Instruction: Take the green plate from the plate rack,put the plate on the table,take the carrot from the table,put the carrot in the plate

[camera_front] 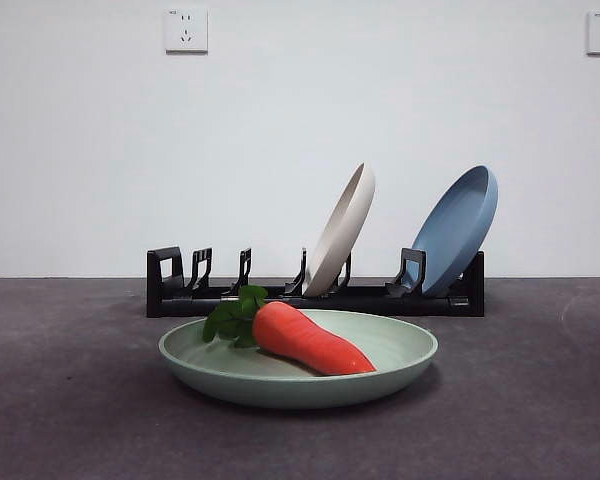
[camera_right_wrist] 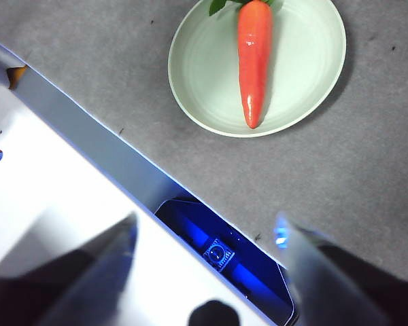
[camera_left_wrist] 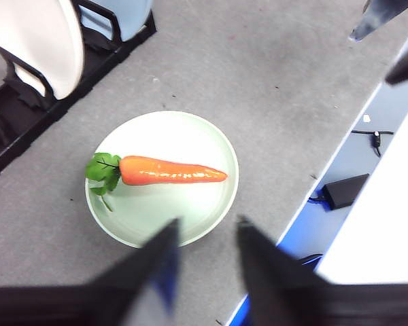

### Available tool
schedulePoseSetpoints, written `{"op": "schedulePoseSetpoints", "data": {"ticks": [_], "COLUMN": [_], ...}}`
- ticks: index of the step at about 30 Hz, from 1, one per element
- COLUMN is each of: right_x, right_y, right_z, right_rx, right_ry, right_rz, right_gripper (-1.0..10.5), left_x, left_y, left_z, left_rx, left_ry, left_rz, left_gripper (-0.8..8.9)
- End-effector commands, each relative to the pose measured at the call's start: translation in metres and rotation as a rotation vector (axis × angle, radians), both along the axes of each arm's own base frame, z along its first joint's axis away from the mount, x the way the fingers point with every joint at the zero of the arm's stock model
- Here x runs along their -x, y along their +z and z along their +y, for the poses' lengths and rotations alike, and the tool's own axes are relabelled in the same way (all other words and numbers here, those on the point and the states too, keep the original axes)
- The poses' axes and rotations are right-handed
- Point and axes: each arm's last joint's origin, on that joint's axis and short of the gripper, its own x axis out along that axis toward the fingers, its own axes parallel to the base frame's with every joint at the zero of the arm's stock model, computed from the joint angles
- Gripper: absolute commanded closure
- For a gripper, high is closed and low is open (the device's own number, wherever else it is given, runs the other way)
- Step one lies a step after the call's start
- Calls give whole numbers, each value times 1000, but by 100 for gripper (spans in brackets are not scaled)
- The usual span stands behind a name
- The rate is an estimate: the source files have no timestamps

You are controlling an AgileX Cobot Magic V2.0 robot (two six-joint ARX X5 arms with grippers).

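On green plate (camera_front: 380, 375), carrot (camera_front: 315, 342) lies w/ leaves rack-ward.

Bright even light; glare on carrot (camera_left_wrist: 170, 170); tools blurred.

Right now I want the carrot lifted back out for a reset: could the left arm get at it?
Probably yes. The carrot lies uncovered in the green plate on the table, with nothing over it. The left gripper hangs open above the plate's edge, holding nothing; the plate rack stands off to the side.
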Motion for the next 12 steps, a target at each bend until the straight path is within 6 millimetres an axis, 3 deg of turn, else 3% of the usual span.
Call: {"op": "schedulePoseSetpoints", "data": {"ticks": [1,12], "right_x": [1,1], "right_y": [-1,-1], "right_z": [-1,-1], "right_rx": [-3,-5], "right_ry": [3,-8], "right_rz": [-3,-2], "right_gripper": [950,946], "left_x": [0,0], "left_y": [-1,-1], "left_z": [0,0], "left_rx": [2,-1], "left_ry": [2,7], "left_rz": [7,3], "left_gripper": [822,817]}}
